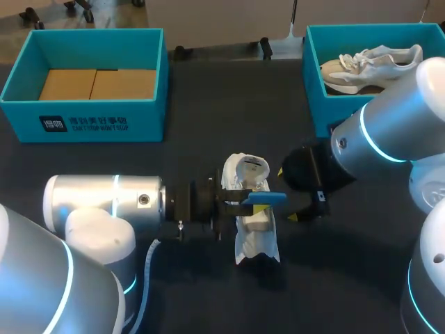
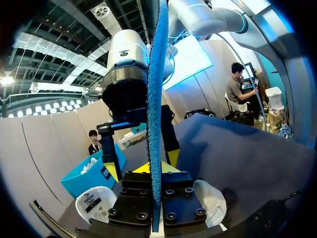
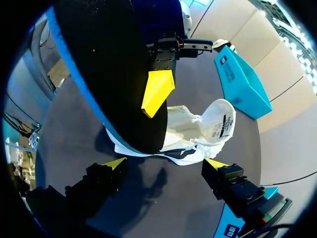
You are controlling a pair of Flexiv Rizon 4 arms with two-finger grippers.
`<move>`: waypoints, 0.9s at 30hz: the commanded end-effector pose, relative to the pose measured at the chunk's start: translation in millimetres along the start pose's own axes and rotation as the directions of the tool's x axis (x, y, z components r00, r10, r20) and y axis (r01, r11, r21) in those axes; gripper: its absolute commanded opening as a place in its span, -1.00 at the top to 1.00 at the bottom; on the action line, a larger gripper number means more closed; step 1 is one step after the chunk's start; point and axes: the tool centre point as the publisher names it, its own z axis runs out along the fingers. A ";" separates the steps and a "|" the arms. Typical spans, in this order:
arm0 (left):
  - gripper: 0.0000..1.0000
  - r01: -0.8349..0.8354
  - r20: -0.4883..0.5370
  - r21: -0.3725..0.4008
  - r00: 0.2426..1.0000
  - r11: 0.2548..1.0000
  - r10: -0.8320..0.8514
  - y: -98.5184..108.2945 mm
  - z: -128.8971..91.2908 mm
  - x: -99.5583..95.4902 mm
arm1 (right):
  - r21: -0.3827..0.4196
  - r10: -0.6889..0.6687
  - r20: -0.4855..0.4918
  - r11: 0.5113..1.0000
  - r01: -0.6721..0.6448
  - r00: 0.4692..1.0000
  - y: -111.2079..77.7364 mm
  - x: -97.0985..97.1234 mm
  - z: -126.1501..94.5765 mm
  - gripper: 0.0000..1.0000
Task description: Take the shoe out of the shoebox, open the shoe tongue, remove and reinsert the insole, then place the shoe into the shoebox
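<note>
Two open teal cardboard shoeboxes stood on the single dark table. The left shoebox held two tan cardboard panels. The right shoebox held pale lace-up sneakers, though whether one or two could not be told. One white fabric shoe lay outside the boxes, and there was one thin blue insole. Two silver robot arms were in view, each with one gripper of two yellow-tipped fingers: the left gripper and the right gripper.
</note>
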 end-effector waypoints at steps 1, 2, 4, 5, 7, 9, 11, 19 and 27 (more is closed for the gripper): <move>1.00 0.000 -0.003 -0.011 1.000 1.000 0.000 4.4 3.5 2.8 | -0.002 -0.001 0.002 1.000 0.001 1.000 -0.3 0.9 1.3 -1.00; 1.00 0.000 -0.003 -0.012 1.000 1.000 0.000 6.0 3.8 3.5 | -0.002 -0.001 0.002 1.000 0.001 1.000 -0.3 0.9 1.3 -1.00; 1.00 0.001 -0.002 -0.014 1.000 1.000 -0.001 9.4 4.6 5.0 | -0.002 -0.001 0.002 1.000 0.001 1.000 -0.3 0.9 1.3 -1.00; 1.00 0.000 -0.001 -0.017 1.000 1.000 0.000 11.2 4.9 5.5 | -0.002 -0.001 0.002 1.000 0.001 1.000 -0.3 0.9 1.3 -1.00; 1.00 -0.002 0.003 -0.022 1.000 1.000 0.002 14.5 5.3 5.8 | -0.002 -0.001 0.002 1.000 0.001 1.000 -0.3 0.9 1.3 -1.00; 1.00 -0.005 0.005 -0.028 1.000 1.000 0.005 18.6 5.6 5.5 | -0.002 -0.001 0.002 1.000 0.001 1.000 -0.3 0.9 1.3 -1.00; 1.00 -0.011 0.007 -0.038 1.000 0.999 0.011 22.6 5.6 5.0 | -0.002 -0.001 0.002 1.000 0.001 1.000 -0.3 0.9 1.3 -1.00; 1.00 -0.043 -0.002 -0.070 0.999 0.997 0.043 35.9 4.1 3.9 | -0.002 -0.001 0.002 1.000 0.001 1.000 -0.3 0.9 1.3 -1.00; 1.00 -0.078 -0.007 -0.098 0.997 0.992 0.078 47.3 2.2 5.4 | -0.002 -0.001 0.002 1.000 0.001 1.000 -0.3 0.9 1.3 -1.00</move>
